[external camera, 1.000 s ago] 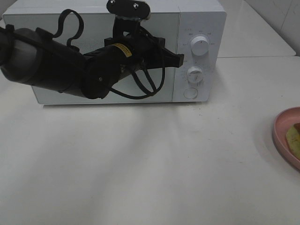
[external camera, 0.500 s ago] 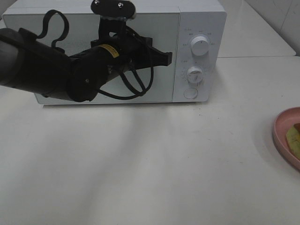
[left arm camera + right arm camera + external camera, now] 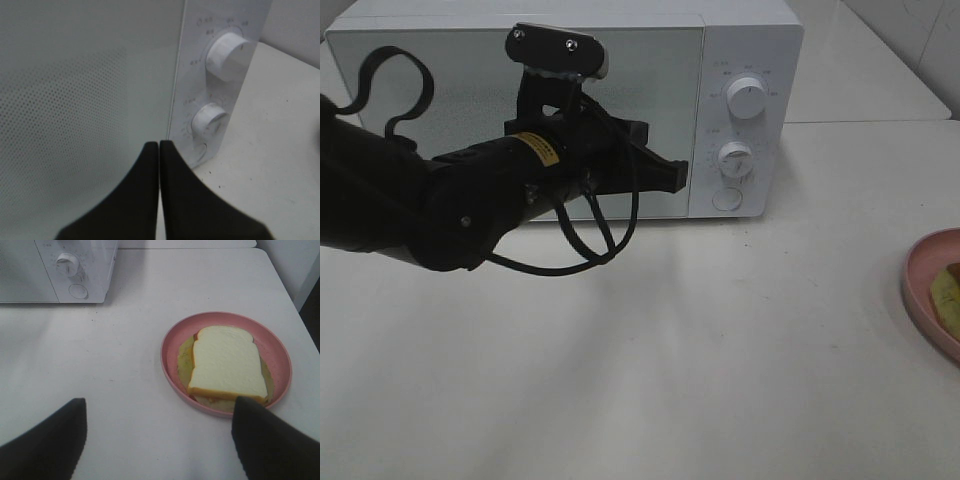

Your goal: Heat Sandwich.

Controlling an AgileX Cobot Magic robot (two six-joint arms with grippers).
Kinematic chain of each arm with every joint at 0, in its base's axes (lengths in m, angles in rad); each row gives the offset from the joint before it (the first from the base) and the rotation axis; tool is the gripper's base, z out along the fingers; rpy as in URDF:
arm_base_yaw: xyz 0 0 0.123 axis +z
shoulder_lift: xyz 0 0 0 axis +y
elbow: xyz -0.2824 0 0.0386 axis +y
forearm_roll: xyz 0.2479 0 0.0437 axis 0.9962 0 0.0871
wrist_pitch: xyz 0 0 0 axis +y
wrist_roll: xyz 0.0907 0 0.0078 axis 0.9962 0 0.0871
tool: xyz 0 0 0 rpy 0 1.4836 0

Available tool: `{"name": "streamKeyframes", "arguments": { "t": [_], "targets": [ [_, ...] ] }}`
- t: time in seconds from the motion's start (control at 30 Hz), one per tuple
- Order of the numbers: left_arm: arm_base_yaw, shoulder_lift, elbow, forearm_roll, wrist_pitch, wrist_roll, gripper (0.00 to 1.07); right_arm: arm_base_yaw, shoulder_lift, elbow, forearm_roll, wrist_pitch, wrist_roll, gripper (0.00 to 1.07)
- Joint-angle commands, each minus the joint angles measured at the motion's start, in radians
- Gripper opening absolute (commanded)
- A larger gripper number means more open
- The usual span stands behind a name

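White microwave (image 3: 570,110) at the far side of a white table (image 3: 700,350), door shut, two round white knobs (image 3: 747,99) stacked on a control panel at its right, round button (image 3: 726,198) below them. Black left arm reaching in from the left across the microwave's front, its left gripper (image 3: 672,176) just in front of the door's lower right corner, near the panel edge. Fingers (image 3: 145,200) pressed flat together, tips meeting with no gap, nothing between them. Contact with the door not clear from either view. Black cable looping under the arm's wrist. Round pink plate (image 3: 172,347) well apart from the microwave, at the right edge of the table, cut off by the frame in the high view. Sandwich (image 3: 227,362) lying flat on the plate, white bread with tan crust on top, pale green-yellow filling showing round its edge. Right gripper (image 3: 157,437) hanging above the table on the near side of the plate, fingers spread wide apart, holding nothing, touching neither plate nor sandwich.
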Motion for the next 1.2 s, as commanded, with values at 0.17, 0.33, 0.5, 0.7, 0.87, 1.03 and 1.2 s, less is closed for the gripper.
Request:
{"name": "streamKeyframes", "arguments": {
  "t": [0.17, 0.33, 0.5, 0.7, 0.87, 1.03, 1.2],
  "targets": [
    [-0.006, -0.089, 0.020, -0.014, 0.301, -0.004, 0.64, -0.007, -0.027, 0.001, 0.000, -0.011, -0.003, 0.76],
    [-0.006, -0.153, 0.020, -0.006, 0.504, -0.003, 1.03, -0.007, -0.027, 0.001, 0.000, -0.011, -0.003, 0.76],
    [-0.006, -0.216, 0.020, 0.002, 0.626, -0.001, 1.02, -0.007, -0.027, 0.001, 0.000, -0.011, -0.003, 0.76],
    [0.022, -0.301, 0.018, 0.019, 0.771, -0.004, 1.02, -0.007, -0.027, 0.001, 0.000, -0.011, -0.003, 0.76],
    [0.113, -0.358, 0.017, 0.017, 0.918, -0.012, 1.02, -0.007, -0.027, 0.001, 0.000, -0.011, -0.003, 0.76],
    [0.210, -0.408, 0.017, 0.017, 1.060, -0.012, 1.02, -0.007, -0.027, 0.001, 0.000, -0.011, -0.003, 0.76],
    [0.337, -0.476, 0.017, 0.029, 1.214, -0.012, 1.02, -0.007, -0.027, 0.001, 0.000, -0.011, -0.003, 0.76]
  ]
}}
